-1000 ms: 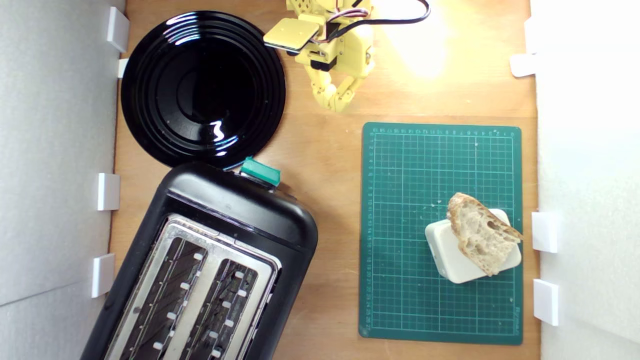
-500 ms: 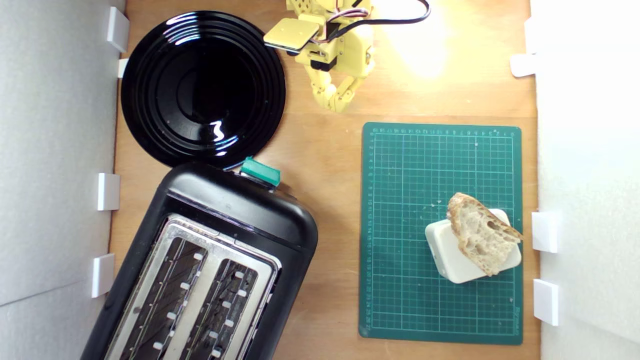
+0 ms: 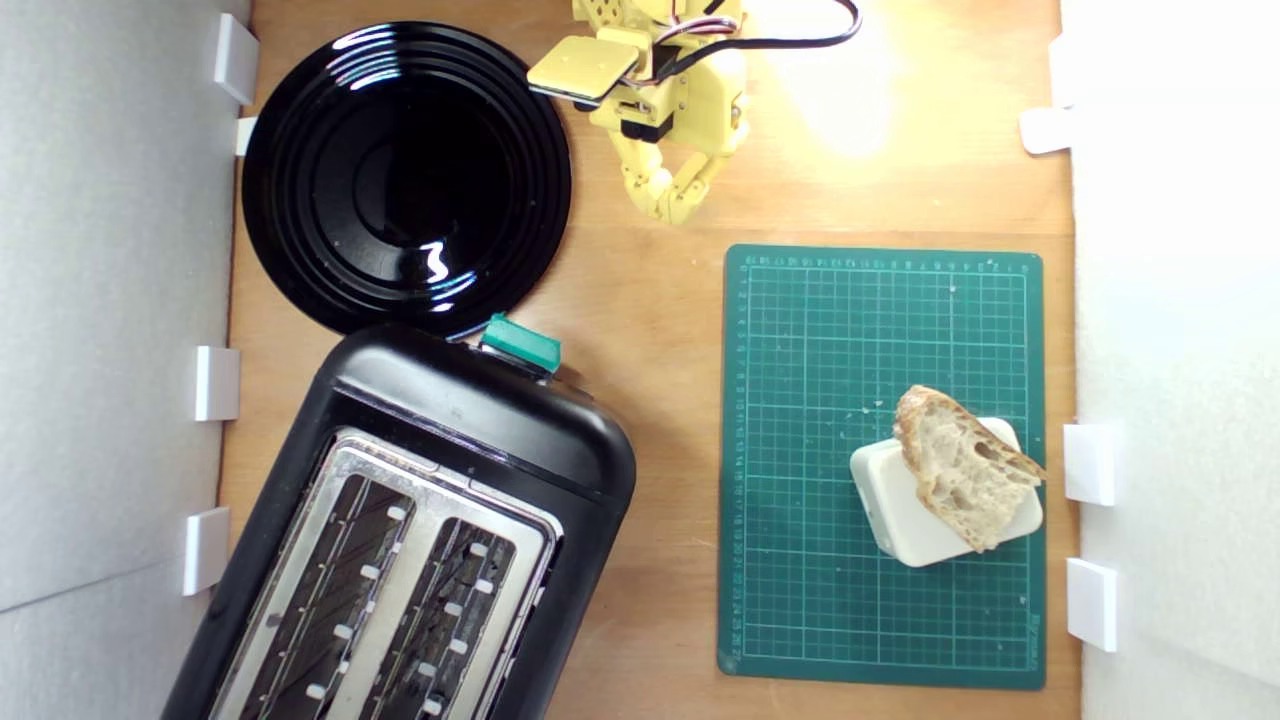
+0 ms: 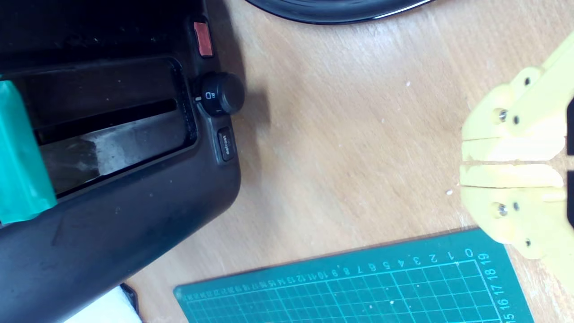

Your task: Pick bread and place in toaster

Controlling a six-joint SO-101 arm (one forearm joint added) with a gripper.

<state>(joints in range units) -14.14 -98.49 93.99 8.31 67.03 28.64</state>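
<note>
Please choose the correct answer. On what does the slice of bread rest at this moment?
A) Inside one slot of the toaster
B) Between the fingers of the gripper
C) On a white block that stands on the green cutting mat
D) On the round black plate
C: in the exterior view the bread lies on the white block, which stands on the green cutting mat.

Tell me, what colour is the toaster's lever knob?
Green. The lever knob on the black toaster shows best in the exterior view.
</note>
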